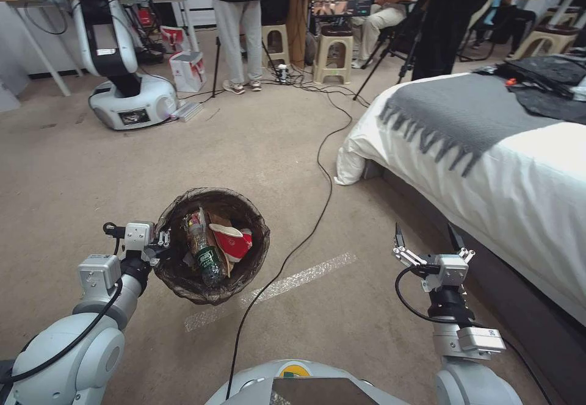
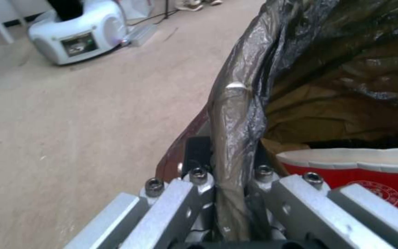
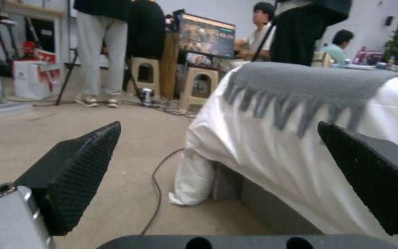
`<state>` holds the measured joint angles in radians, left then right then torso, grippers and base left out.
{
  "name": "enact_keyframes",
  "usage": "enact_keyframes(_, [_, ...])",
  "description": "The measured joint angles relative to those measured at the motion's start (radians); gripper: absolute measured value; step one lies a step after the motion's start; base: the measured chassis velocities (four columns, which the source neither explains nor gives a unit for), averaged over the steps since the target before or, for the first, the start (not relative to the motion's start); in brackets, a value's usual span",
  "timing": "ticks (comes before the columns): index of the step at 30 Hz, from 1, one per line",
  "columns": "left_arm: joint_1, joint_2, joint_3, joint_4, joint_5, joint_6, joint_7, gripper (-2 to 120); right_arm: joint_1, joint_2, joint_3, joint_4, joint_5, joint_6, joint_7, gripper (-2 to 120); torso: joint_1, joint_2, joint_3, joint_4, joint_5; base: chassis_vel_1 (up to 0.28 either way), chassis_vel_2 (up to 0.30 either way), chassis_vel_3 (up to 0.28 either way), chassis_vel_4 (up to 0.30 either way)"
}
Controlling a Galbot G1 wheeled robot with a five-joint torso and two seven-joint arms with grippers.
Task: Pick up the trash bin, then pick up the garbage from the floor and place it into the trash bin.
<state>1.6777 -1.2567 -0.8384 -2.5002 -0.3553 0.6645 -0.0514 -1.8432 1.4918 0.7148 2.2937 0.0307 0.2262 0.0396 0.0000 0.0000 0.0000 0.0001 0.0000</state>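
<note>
The trash bin (image 1: 183,283), lined with a dark see-through bag, hangs above the floor (image 1: 274,149) at lower left in the head view. My left gripper (image 1: 163,241) is shut on its left rim; in the left wrist view the bag-covered rim (image 2: 233,138) runs between the fingers (image 2: 194,155). Inside the bin lies garbage: a green-labelled bottle (image 1: 204,252), a red-and-white packet (image 1: 232,241) (image 2: 360,180) and brown paper (image 1: 221,221). My right gripper (image 1: 427,234) (image 3: 217,173) hovers open over bare carpet beside the bed, holding nothing.
A white-sheeted bed (image 1: 488,167) with a grey fringed throw fills the right side. A black cable (image 1: 317,210) snakes across the carpet between the arms. Another robot's white base (image 1: 131,103), stools, tripods and standing people line the far side.
</note>
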Motion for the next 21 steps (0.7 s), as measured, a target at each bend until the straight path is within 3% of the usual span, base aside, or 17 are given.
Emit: enact_keyframes(21, [0.000,-0.018,-0.003,0.000,-0.094,0.016,-0.087,0,0.007,-0.006,0.005,-0.008,0.006,-0.008,0.003,100,0.000,0.000,0.000,-0.0001,-0.0001,0.018,0.017,0.013,0.017])
